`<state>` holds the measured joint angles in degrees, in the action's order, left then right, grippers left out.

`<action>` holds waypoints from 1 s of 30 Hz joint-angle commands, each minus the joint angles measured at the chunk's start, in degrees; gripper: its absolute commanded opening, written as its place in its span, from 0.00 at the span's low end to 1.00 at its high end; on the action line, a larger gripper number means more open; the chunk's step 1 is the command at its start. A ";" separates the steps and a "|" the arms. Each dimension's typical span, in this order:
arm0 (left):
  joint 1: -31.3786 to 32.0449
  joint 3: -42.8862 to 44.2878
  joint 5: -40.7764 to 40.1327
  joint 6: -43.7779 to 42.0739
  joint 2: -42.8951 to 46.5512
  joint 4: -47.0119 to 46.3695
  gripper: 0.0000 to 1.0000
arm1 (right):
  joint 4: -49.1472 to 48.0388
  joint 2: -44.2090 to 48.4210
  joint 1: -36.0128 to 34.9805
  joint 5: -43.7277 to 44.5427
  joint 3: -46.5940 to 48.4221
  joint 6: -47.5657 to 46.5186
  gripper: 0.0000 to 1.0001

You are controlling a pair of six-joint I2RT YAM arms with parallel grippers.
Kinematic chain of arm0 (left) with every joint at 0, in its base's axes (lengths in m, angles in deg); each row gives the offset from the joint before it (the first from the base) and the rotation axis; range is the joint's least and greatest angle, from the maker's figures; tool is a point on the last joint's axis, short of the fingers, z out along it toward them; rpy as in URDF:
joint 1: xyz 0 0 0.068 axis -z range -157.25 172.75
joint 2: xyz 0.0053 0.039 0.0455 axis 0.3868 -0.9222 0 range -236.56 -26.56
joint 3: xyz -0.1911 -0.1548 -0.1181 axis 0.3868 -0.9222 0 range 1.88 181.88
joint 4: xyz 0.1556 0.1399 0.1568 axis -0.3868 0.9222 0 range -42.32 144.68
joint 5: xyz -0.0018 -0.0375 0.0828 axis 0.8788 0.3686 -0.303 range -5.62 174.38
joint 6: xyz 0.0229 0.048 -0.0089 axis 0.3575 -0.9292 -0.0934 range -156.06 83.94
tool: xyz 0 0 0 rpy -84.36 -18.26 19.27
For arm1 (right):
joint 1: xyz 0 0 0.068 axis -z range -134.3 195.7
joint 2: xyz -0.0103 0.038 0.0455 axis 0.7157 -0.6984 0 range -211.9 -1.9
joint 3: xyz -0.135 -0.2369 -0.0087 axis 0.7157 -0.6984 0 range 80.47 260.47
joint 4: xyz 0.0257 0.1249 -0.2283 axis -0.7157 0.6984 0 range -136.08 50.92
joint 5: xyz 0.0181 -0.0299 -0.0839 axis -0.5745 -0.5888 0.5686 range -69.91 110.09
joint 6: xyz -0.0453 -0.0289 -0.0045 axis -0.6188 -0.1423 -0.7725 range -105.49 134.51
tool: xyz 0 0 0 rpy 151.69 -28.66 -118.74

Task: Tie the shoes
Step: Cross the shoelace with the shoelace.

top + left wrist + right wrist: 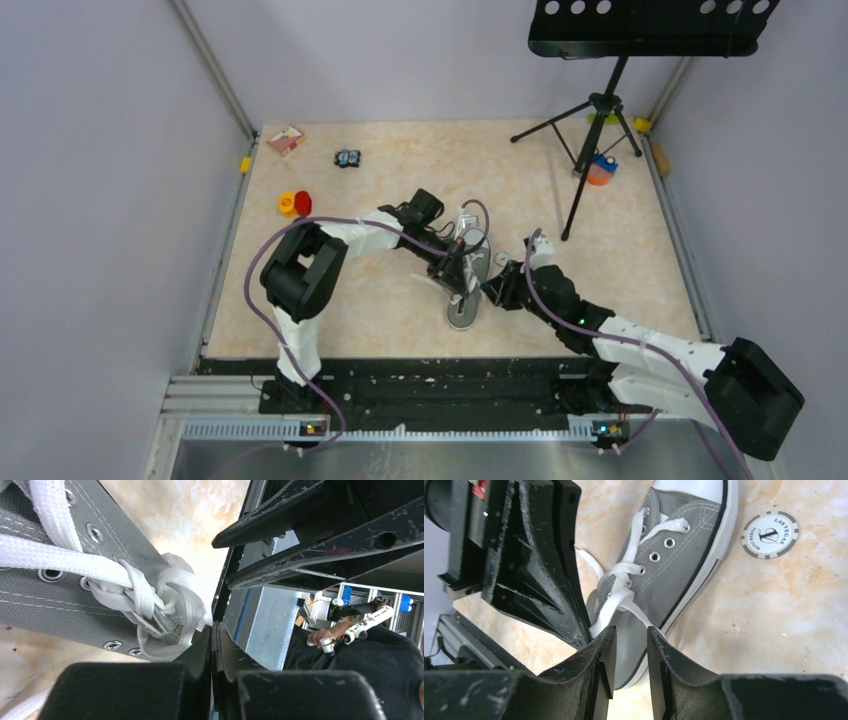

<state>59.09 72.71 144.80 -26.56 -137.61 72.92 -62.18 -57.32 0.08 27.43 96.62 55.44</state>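
Observation:
The grey canvas shoe [465, 308] with a white sole lies mid-table between both arms. In the left wrist view its eyelet panel [55, 605] fills the left side, and the white laces bunch into a loose knot [145, 597]. My left gripper [212, 626] is shut, and a lace loop [192, 630] runs into its tips. In the right wrist view the shoe [674, 565] points away. My right gripper [630, 632] stands open over the shoe's heel end. One lace strand [641, 615] runs down to the tip of its right finger, with nothing pinched between the fingers.
A poker chip [770, 535] lies beside the toe. A black music stand tripod [598, 120] stands at the back right with an orange-and-blue item [600, 170] by its foot. A red-and-yellow toy [295, 204], a small dark toy [347, 158] and a pink box [286, 139] sit at the back left.

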 commanded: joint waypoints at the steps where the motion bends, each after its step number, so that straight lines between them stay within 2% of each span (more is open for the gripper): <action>1: 0.15 2.02 1.28 -0.88 0.30 -0.30 0.00 | 0.98 -0.32 -0.26 1.40 0.65 -1.22 0.30; 4: 0.35 2.50 1.33 -1.42 0.18 0.64 0.00 | 0.10 -1.19 -0.29 1.64 1.58 -1.38 0.25; 11: 1.06 2.46 0.85 -0.11 -0.02 -0.11 0.00 | -1.34 -2.49 -0.26 2.40 5.02 -2.41 0.24; 14: 1.30 2.79 0.58 0.58 -0.10 -0.84 0.00 | -2.97 -4.05 -0.26 1.15 5.55 -2.37 0.18; 17: 1.50 3.41 -0.19 0.96 -0.70 -0.69 0.00 | -3.83 -5.62 -0.32 0.10 5.96 -1.99 0.19; 21: 1.64 3.69 -0.30 0.96 -1.12 -0.45 0.00 | -2.70 -8.03 -0.32 0.68 6.54 -1.42 0.26; 26: 1.64 3.58 -0.48 0.81 -1.15 -0.37 0.00 | -2.84 -9.89 -0.33 -0.54 6.45 -0.87 0.27; 28: 1.65 3.59 -0.53 0.79 -1.26 -0.36 0.00 | -2.91 -9.97 -0.29 -0.30 6.27 -0.48 0.23; 30: 1.63 3.57 -0.58 0.74 -1.39 -0.28 0.00 | -2.97 -9.63 -0.32 0.43 5.96 -0.13 0.14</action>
<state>60.44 74.64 143.66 -25.49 -137.87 73.35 -63.55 -67.20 0.08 27.51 100.51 54.39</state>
